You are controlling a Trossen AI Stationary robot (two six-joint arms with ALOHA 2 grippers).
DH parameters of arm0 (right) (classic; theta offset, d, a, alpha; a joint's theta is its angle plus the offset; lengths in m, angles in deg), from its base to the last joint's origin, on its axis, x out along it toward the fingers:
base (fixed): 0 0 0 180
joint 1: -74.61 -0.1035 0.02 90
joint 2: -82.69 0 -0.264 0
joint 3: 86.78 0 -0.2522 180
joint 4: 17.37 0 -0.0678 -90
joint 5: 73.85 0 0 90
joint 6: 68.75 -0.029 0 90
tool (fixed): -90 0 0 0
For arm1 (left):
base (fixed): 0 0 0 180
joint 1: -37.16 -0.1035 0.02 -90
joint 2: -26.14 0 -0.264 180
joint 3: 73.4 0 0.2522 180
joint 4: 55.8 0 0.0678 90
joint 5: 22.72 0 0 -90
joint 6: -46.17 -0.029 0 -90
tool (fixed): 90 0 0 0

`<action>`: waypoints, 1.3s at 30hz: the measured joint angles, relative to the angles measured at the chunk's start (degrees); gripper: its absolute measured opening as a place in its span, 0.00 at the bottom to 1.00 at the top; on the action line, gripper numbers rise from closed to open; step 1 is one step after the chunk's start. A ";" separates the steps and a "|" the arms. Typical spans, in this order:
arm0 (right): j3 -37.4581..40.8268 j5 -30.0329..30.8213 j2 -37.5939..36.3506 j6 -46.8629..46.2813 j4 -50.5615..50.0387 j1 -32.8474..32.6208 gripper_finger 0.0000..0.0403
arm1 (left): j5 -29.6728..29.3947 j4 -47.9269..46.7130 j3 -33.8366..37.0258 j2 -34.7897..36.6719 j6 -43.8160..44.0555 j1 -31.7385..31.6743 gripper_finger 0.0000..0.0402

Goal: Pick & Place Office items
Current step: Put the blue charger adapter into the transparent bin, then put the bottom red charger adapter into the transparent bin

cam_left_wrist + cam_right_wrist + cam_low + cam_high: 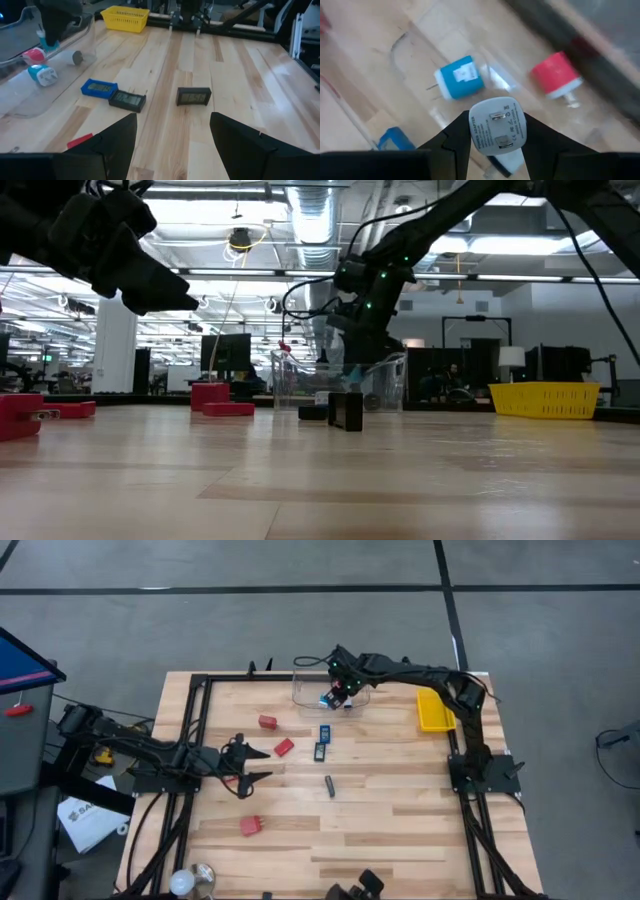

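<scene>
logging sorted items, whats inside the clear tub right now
Inside the clear tub: a blue plug adapter and a red one. The right end effector holds a white adapter above, hiding the floor beneath.

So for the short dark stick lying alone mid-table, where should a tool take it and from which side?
Judging by its pose, grip the short dark stick at its middle, across the narrow width, coming straight down from above. It stands on its long edge on the wooden table, long axis running near to far in the high view, with bare wood on both long sides. The open left tool is nearest.
</scene>
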 joint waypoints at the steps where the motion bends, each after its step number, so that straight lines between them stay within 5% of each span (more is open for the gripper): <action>1: 0.37 -0.02 0.07 0.04 -0.11 -0.23 0.33 | 0.00 0.26 0.17 0.02 0.00 0.00 0.62; 27: 0.39 -0.04 -0.47 4.62 2.25 0.17 0.40 | 0.00 -0.24 0.27 0.00 -1.75 0.05 0.62; 39: 0.37 -0.17 -12.76 7.50 2.63 -3.16 0.43 | -0.28 -2.03 -0.28 -0.02 -5.05 6.05 0.58</action>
